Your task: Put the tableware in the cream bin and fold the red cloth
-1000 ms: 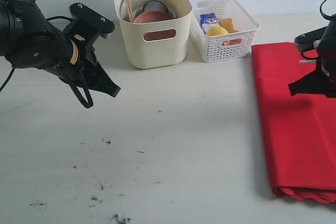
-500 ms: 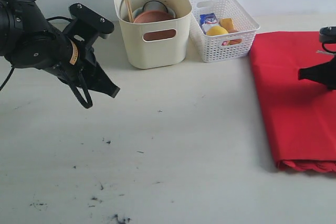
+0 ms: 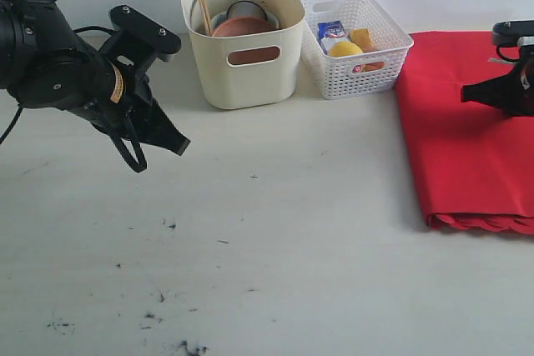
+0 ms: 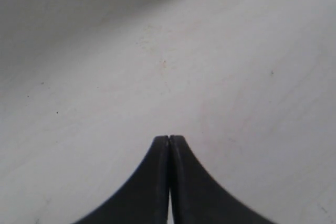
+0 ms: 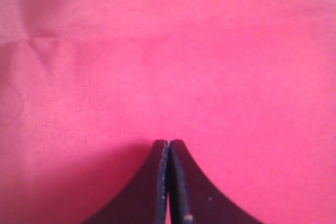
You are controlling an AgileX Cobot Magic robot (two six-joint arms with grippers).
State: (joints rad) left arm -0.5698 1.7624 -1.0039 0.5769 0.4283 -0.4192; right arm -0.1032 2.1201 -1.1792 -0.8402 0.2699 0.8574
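1. Over the cloth, at the right of the exterior view, the right gripper (image 3: 465,96) has its jaws pressed together with nothing in them. Its wrist view shows the two black fingers (image 5: 157,182) meeting, with red fabric filling the frame beneath.
2. Whether those tips touch the fabric cannot be told.
3. The cloth (image 3: 467,147) lies flat on the table's right side, running from the far edge toward the near side and out past the frame's right border. Its near edge (image 3: 484,223) is scalloped, and its left edge lies just beside the basket's corner.
4. The left gripper (image 3: 179,146) hangs over bare table at the left, tilted down toward the middle. Its jaws are closed and empty, as its wrist view (image 4: 169,139) confirms.
5. The bin (image 3: 215,72) stands at the back, well apart from both grippers.
6. Inside it, chopsticks (image 3: 204,12) lean against the left wall, a brown plate (image 3: 244,27) rests tilted, and a steel rim (image 3: 247,7) shows behind; cup or bowl, I cannot tell.
7. The white basket (image 3: 388,39) sits just beside the bin's right wall and holds a lemon (image 3: 344,49) and a carton (image 3: 332,31).
8. The table (image 3: 334,231) carries dark smudges (image 3: 169,225) near the front.
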